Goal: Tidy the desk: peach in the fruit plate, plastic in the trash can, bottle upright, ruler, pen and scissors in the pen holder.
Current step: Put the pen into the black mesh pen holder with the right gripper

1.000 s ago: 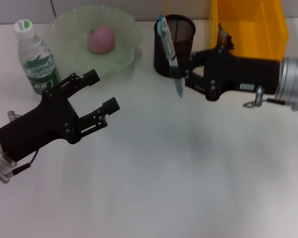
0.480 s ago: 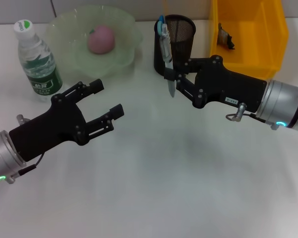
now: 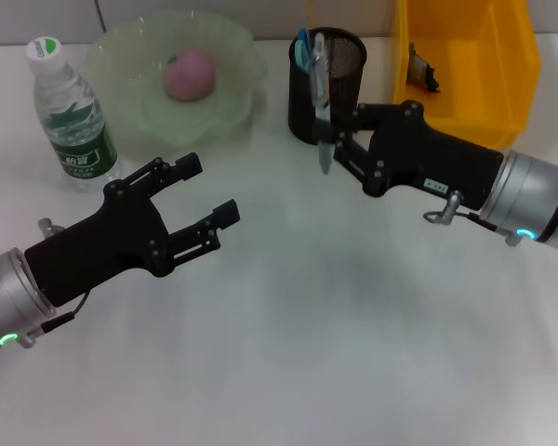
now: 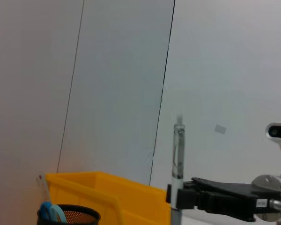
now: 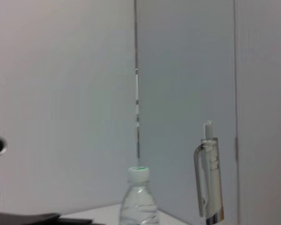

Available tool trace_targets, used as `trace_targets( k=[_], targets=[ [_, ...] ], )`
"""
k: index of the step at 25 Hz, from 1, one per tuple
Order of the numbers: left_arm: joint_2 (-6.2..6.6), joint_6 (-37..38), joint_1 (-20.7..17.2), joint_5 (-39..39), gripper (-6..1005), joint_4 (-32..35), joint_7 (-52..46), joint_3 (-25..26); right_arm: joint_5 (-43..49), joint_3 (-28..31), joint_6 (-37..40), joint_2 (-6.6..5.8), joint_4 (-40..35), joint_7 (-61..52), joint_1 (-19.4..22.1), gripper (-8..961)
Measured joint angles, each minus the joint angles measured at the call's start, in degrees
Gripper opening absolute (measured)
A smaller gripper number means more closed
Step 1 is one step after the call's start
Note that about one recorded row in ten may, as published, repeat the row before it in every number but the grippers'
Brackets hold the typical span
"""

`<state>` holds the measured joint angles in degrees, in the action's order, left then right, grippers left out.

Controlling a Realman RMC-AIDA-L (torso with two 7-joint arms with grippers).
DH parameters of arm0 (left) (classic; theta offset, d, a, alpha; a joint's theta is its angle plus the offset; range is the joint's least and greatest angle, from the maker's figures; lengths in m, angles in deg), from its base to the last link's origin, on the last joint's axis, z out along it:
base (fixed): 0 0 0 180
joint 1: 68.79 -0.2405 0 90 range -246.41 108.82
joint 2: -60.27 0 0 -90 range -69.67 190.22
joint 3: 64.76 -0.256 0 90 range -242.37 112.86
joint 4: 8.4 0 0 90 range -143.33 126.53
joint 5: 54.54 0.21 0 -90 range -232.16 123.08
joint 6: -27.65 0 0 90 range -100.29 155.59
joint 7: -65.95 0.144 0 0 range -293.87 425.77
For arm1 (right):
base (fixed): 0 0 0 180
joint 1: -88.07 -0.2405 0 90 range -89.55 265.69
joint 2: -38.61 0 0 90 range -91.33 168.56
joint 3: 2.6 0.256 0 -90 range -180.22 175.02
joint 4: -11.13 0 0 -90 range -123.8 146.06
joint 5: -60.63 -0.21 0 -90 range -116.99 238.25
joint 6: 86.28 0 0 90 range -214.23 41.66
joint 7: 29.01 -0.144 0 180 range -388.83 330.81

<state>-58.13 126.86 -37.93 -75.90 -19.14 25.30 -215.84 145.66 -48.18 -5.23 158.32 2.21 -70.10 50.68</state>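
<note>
The right gripper [image 3: 333, 141], jaws closed on a clear, silver-clipped ballpoint pen [image 3: 320, 102], holds it upright just outside the black mesh pen holder [image 3: 338, 70], at about the holder's 7 o'clock. To finish well, the pen probably needs raising until its lower tip clears the rim, carrying toward 1 o'clock over the opening, then releasing only once the tip is inside, so the light holder is not tipped. The holder already carries a blue-handled item [image 3: 301, 48]. The pale green glass fruit plate [image 3: 232, 56] at 11 o'clock contains the pink peach [image 3: 189, 73]; the clear, green-labelled water bottle [image 3: 68, 111] stands upright at 10 o'clock. The yellow plastic bin [image 3: 502, 56] at 1 o'clock holds a crumpled wrapper [image 3: 421, 69]. The left gripper [image 3: 205, 190] hovers wide open and empty at 9 o'clock.
</note>
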Motion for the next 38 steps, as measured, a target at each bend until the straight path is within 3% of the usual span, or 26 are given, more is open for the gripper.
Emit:
trace_targets(
  k=[10, 22, 38],
  targets=[
    [-0.11, -0.3, -2.0, -0.4, 797, 1.7, 2.2, 0.5, -11.5, 0.1, -4.3, 0.18, 5.7, 7.5, -2.4, 123],
    [-0.17, -4.2, -3.0, -0.6, 798, 4.5, 4.3, 0.9, -20.6, 0.1, -11.0, 0.18, 9.1, 8.7, -6.9, 122],
    [-0.15, -6.2, -2.5, -0.5, 798, 5.7, 4.6, 1.1, -21.7, 5.1, -22.9, 0.17, 10.4, 8.7, -13.5, 122]
  ],
)
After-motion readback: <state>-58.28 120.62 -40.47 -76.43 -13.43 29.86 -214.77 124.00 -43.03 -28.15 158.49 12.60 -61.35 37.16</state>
